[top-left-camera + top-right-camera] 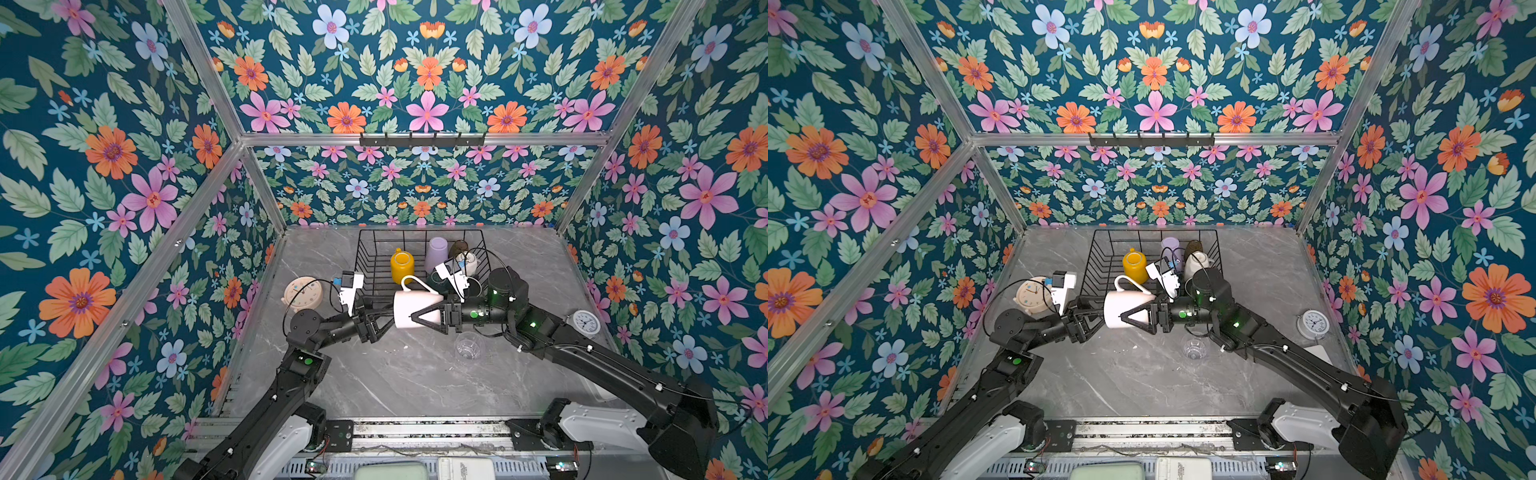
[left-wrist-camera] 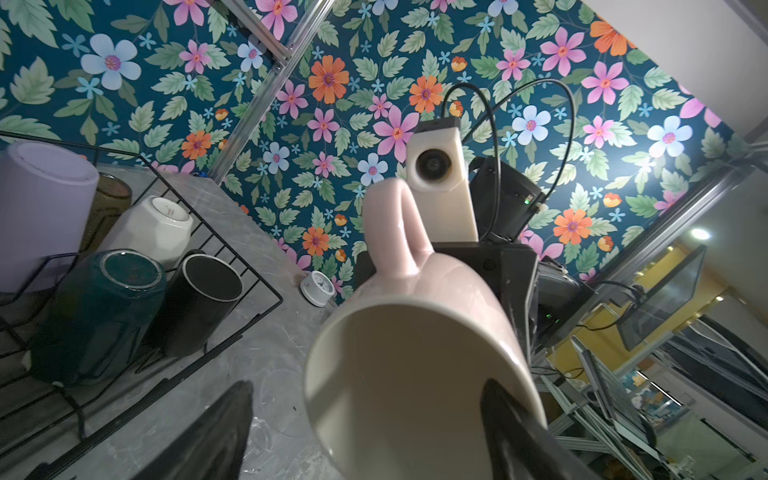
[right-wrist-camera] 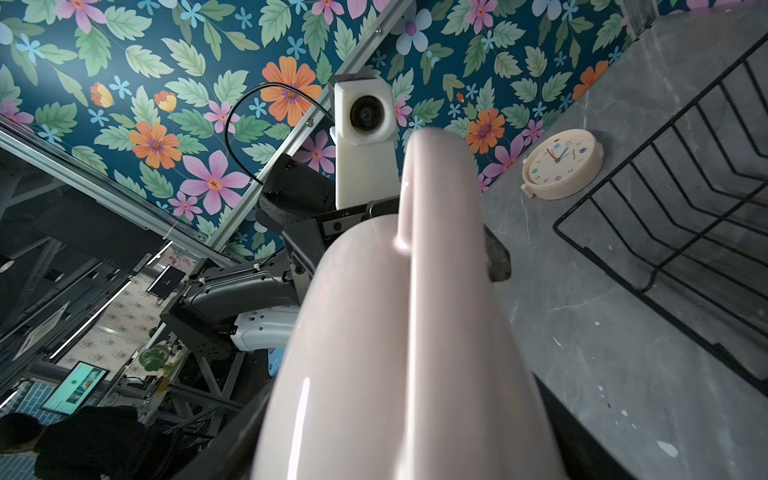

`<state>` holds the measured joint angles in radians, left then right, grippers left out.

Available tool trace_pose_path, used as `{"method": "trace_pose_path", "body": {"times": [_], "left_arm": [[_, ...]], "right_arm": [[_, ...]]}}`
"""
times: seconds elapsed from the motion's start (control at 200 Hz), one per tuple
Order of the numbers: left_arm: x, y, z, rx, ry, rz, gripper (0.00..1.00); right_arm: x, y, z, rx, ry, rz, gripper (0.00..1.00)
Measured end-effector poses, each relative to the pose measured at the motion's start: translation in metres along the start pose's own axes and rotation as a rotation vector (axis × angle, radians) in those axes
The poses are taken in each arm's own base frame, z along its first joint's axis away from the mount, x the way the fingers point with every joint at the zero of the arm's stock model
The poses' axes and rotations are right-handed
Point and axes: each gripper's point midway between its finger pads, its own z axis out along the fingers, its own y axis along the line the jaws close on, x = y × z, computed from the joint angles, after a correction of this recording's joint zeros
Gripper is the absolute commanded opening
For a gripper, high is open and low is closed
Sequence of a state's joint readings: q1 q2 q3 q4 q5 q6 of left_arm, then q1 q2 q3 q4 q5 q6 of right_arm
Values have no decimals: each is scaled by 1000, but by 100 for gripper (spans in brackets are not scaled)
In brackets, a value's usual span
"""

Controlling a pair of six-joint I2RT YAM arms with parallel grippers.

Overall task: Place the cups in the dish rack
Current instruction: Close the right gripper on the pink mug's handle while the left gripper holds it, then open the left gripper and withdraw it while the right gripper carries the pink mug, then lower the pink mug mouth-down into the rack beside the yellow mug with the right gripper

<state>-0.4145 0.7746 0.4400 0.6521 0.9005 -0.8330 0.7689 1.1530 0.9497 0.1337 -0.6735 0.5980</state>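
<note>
**Pink mug hangs between two grippers at the rack's front edge**

Here's the pink mug [image 1: 405,306], up off the table [image 1: 395,386] and lying on its side, handle on top. It's just in front of the rack [image 1: 365,257], outside the near rim. Its mouth faces the left gripper [image 1: 384,323], and its base end faces the right gripper [image 1: 415,318].

The right one has it, with fingers [image 1: 432,318] clamped across the body. In the right wrist view the mug fills the frame between them. The left gripper is spread wide, and the left wrist view tells it best — one finger [image 2: 511,424] sits inside the mouth by the rim, the other hangs outside with clear space to the mug. Whether the inner finger touches the wall, I can't tell.

Into the rack now. The yellow mug [image 1: 401,266] is left of middle, with the lilac tumbler [image 1: 436,251] behind it to the right. The olive tumbler [image 1: 459,247] is toward the far right corner, the white mug [image 1: 470,262] beside it. The left wrist view adds the green mug [image 2: 104,307] and black mug [image 2: 199,303], side by side at the near right end. It shows lilac, white, green and black all bottom-up.

One cup is out on the table — the glass [image 1: 469,347], nearer the camera than the held mug and apart from the rack. The pink clock [image 1: 302,293] lies left of the rack, the white clock [image 1: 587,322] off to the right.
</note>
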Motion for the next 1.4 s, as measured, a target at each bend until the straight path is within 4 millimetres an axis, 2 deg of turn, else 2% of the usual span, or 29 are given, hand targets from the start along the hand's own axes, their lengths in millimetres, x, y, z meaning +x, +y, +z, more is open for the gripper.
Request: {"method": "trace_pose_path", "body": {"times": [0.135, 0.265, 0.47, 0.54, 0.665, 0.735, 0.975, 1.13, 1.4], "left_arm": [[-19, 7, -7, -146, -56, 79, 99], [-34, 34, -24, -374, -111, 116, 100], [-42, 82, -77, -774, -211, 130, 100], [-45, 87, -96, -869, -257, 139, 100], [-51, 84, -122, -964, -336, 171, 100], [-54, 83, -132, -1003, -364, 188, 100], [-46, 93, -154, -1112, -381, 185, 100], [-44, 94, -162, -1142, -393, 186, 100], [-46, 91, -169, -1169, -410, 191, 100]], "right_arm": [[-11, -1, -11, 91, -28, -19, 15], [-20, -9, -18, 201, -25, -28, 15], [-26, -41, -20, 402, 20, -19, 14], [-28, -52, -20, 466, 36, -18, 13], [-38, -69, -15, 561, 61, -22, 12], [-43, -79, -10, 603, 79, -26, 11], [-61, -107, 17, 699, 135, -50, 11], [-73, -124, 44, 735, 171, -85, 9], [-77, -164, 83, 817, 253, -106, 9]]}}
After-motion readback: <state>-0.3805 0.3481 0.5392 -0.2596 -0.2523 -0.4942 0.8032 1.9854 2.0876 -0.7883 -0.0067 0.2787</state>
